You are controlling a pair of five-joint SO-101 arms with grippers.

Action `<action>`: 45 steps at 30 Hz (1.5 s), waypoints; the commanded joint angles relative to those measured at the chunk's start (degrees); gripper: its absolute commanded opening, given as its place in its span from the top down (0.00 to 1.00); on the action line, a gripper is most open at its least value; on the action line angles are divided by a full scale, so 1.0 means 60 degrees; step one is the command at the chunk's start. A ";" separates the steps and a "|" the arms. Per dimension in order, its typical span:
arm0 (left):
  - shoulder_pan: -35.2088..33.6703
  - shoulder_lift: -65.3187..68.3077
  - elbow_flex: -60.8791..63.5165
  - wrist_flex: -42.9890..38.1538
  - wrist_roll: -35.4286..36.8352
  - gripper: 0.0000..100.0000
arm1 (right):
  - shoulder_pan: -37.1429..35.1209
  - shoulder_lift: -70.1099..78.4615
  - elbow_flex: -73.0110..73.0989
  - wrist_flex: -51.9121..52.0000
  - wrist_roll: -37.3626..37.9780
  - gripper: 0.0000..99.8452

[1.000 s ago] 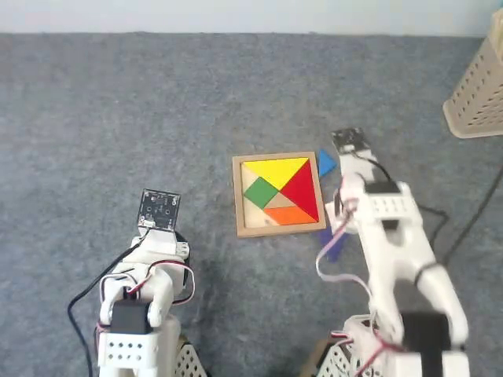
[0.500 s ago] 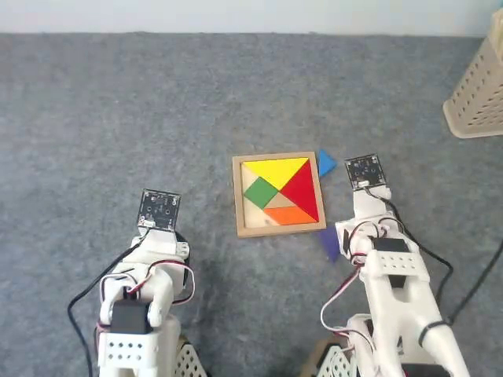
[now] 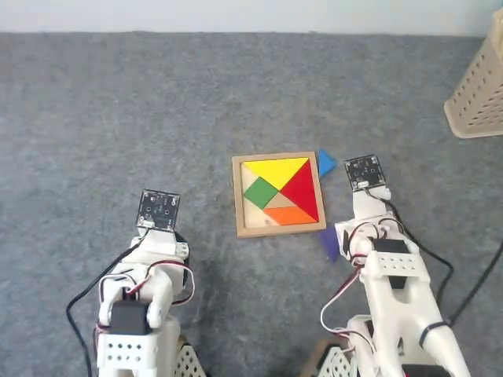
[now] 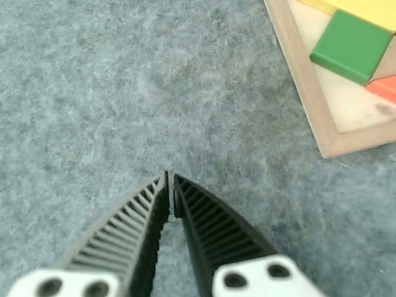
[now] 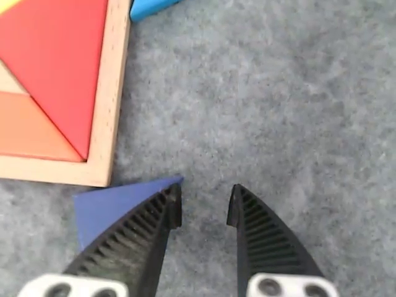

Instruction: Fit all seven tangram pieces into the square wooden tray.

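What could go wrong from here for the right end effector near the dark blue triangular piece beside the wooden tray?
1. The open right end effector has one finger over the dark blue triangular piece, not around it. Closing now may only clip its tip or push it away.
2. That piece lies close to a corner of the square wooden tray. A grasp there may bump the rim and disturb the red triangular piece inside.

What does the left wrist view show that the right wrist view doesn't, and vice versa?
Left wrist but not right: the left gripper, shut, and the green square in the tray. Right wrist but not left: the right gripper, open, the dark blue triangle beside the tray's corner, the light blue piece, the red triangle. Both: the tray's rim, the orange piece, grey carpet.
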 commanded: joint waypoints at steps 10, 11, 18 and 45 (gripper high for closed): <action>-0.0059 -0.0029 -0.0051 0.0044 0.0088 0.99 | 0.0081 -0.0403 -0.0029 -0.0125 0.0117 0.87; -0.0059 -0.0029 -0.0051 0.0044 0.0088 0.99 | 0.0081 -0.0403 -0.0029 -0.0125 0.0117 0.87; -0.0059 -0.0029 -0.0051 0.0044 0.0088 0.99 | 0.0081 -0.0403 -0.0029 -0.0125 0.0117 0.87; -0.0059 -0.0029 -0.0051 0.0044 0.0088 0.99 | 0.0139 -0.0491 0.0117 -0.0095 0.0117 0.87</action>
